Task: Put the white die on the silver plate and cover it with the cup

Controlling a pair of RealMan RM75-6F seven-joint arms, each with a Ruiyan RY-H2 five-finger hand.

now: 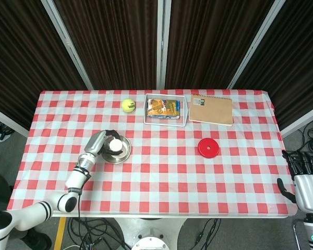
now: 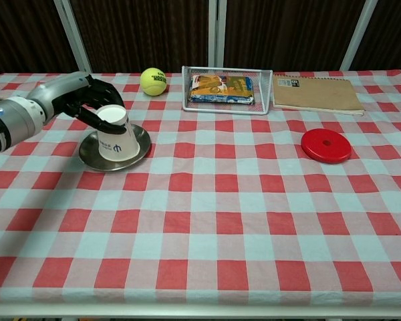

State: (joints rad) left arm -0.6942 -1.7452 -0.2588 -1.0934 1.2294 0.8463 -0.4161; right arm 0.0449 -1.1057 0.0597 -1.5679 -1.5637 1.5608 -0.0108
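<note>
A white paper cup (image 2: 116,135) stands upside down on the silver plate (image 2: 138,148) at the table's left, also seen as cup (image 1: 115,145) on plate (image 1: 124,151) in the head view. My left hand (image 2: 87,101) reaches in from the left and grips the cup near its upturned base; in the head view the hand (image 1: 100,142) lies against the cup's left side. The white die is hidden, nowhere visible in either view. My right hand (image 1: 304,177) hangs off the table's right edge, fingers apart, holding nothing.
A tennis ball (image 2: 153,81) lies behind the plate. A wire tray (image 2: 226,90) with a snack packet sits at the back centre, a brown notebook (image 2: 317,93) to its right. A red disc (image 2: 326,146) lies on the right half of the checked cloth.
</note>
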